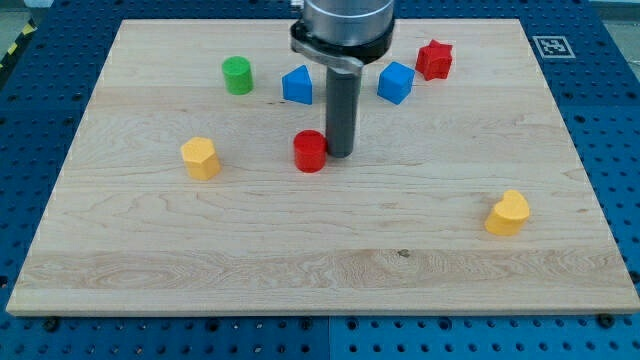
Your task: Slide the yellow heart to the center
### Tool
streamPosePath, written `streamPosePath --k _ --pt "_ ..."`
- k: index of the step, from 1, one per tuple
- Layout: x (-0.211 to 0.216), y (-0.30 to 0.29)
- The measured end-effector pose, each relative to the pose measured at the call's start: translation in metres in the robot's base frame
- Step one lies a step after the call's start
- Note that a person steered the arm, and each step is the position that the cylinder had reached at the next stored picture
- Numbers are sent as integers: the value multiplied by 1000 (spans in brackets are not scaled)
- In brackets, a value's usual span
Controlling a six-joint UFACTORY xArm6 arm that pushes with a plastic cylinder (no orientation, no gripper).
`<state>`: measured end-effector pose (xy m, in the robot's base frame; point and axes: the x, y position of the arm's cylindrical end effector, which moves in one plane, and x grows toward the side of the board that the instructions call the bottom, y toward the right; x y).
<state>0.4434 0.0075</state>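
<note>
So the arm comes straight down from the view's top, a chunky grey-and-black collar with a straight dark rod hanging vertical below it. There's no pincer on this rig at all, so nothing to open or close, just the rod. Its tip [340, 153] sits on the board right next to the red cylinder [310, 151], on that block's right side, touching it or as good as.

The wooden board [330, 250] is pale with visible grain, and it lies on a blue perforated table [610, 120]. A black-and-white marker tag [551, 46] is stuck at the board's top right corner.

The yellow heart [508, 213] is way off toward the view's lower right, well apart from the tip and from every other block. The board between it and the middle is open.

Other bits: a yellow hexagon-ish block [201, 158] on the left, a green cylinder [238, 76] up top left, a blue triangle-ish block [297, 86] just left of the rod, a blue cube [395, 82] right of it, and a red star [434, 60] beside that cube.
</note>
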Motion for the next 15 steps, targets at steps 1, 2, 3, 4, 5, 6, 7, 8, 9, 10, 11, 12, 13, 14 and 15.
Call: streamPosePath --k 1,2,3,4,5,6,7,8,9,10,11,12,13,14,15 --pt "1 -27" --pt "1 -32" --pt "28 -4" --pt "77 42" --pt "115 101" --pt "119 168" --pt "114 213" --pt "114 237" --pt "115 256" --pt "117 257" --pt "117 252" --pt "117 236" --pt "110 222" --pt "98 217" --pt "91 200"
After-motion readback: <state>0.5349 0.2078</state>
